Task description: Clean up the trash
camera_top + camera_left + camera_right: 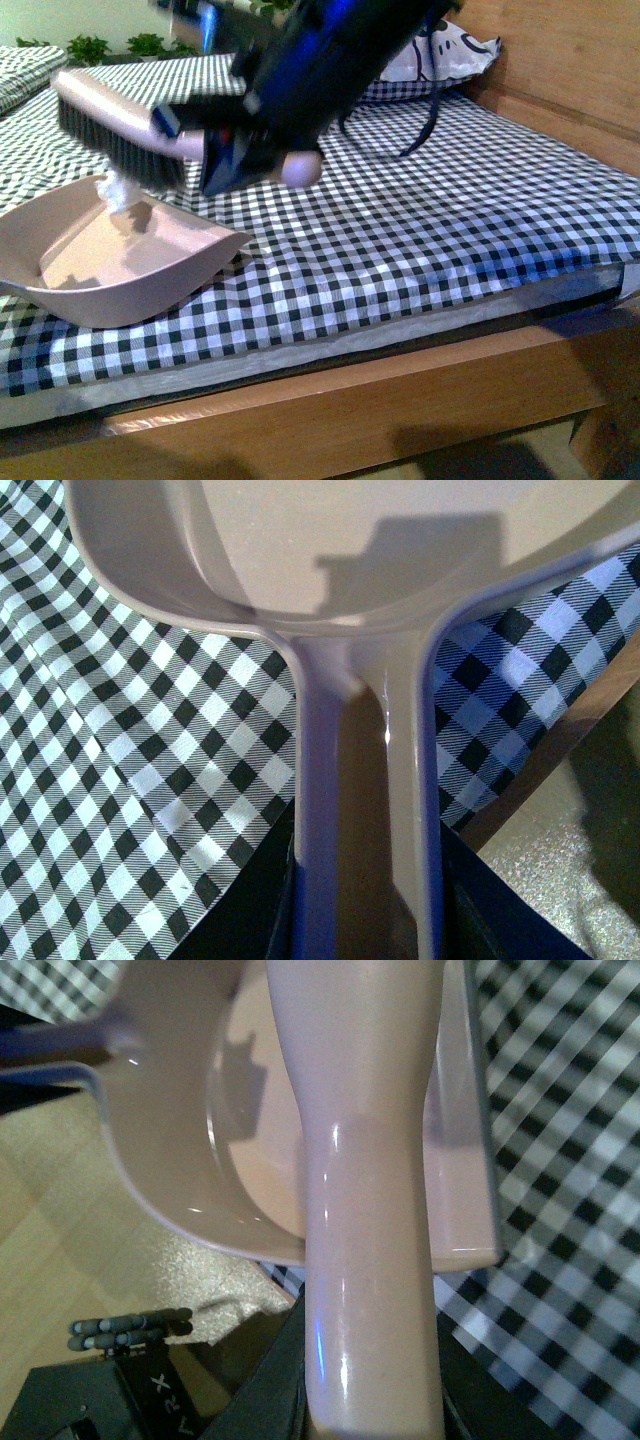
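Because the pink dustpan (120, 265) must catch what is swept, it sits at the front left corner of the bed (420, 240), its open mouth facing inward across the checked cloth (400, 220) and its floor tipped low toward the bed's middle; the left tool is not seen in the front view, but in the left wrist view the dustpan's handle (365, 810) runs straight down between dark shapes on either side, which I take to be the left tool closed about it, steadying the pan against the push of the bristles; the contact itself is cut off at the frame's edge, so this is a judgement. Just above the pan, the brush (120, 125) is held bristles-down and angled toward the pan's mouth, so that a stroke would drive things inward; the right tool (235, 150), blurred, is clamped round the pale brush handle (370, 1210), which fills the right wrist view. As for the trash (118, 190), a small white crumpled lump, it lies at the pan's mouth, touching the bristle tips, just under the brush; whether it rests on the pan's lip or on the cloth I cannot tell.
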`<state>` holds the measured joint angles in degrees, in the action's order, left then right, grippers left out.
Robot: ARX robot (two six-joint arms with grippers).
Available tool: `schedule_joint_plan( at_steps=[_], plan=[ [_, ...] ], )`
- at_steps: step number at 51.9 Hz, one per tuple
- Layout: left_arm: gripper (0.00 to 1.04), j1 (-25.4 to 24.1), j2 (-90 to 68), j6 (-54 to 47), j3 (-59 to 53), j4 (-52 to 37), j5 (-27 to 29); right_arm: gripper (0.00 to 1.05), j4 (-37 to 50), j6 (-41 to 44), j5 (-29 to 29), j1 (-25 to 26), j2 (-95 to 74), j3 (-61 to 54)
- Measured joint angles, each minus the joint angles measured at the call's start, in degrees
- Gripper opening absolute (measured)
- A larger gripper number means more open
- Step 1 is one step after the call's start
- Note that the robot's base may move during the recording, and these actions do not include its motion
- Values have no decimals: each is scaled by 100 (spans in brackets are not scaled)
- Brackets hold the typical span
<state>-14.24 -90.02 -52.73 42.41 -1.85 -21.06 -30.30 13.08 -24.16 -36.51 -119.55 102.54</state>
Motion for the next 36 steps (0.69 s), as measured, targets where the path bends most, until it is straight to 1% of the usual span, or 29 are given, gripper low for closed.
schedule_joint_plan(
  at_steps=[3, 4, 8, 11, 16, 20, 23, 28, 32, 34, 36],
  plan=[
    [28, 0, 0, 0, 0, 0, 2, 18, -101, 179, -127, 214, 350, -55],
    [28, 0, 0, 0, 0, 0, 0, 18, -129, 271, -122, 365, 562, -116],
    [28, 0, 0, 0, 0, 0, 4, 18, -138, 426, -114, 664, 933, -317],
    [28, -2, 0, -2, 0, 0, 7, 18, -15, 522, 68, 973, 1239, -682],
    [28, -2, 0, -2, 0, 0, 7, 18, 511, 520, 391, 1088, 1412, -1360],
    [28, -2, 0, -2, 0, 0, 2, 18, 1290, 39, 804, 1156, 1574, -1958],
    [28, -2, 0, -2, 0, 0, 0, 18, 1545, -199, 817, 1248, 1740, -2223],
    [28, -2, 0, 2, -2, -9, 13, 18, 1895, -699, 739, 1547, 2264, -2798],
    [28, 26, 22, 210, -216, -693, 254, 18, 1967, -986, 614, 1847, 2776, -3211],
    [28, 66, 50, 522, -334, -1172, 422, 18, 1971, -1191, 498, 2070, 3143, -3471],
    [28, 74, 103, 778, -376, -1416, 485, 18, 1965, -1303, 389, 2238, 3414, -3650]
  ],
)
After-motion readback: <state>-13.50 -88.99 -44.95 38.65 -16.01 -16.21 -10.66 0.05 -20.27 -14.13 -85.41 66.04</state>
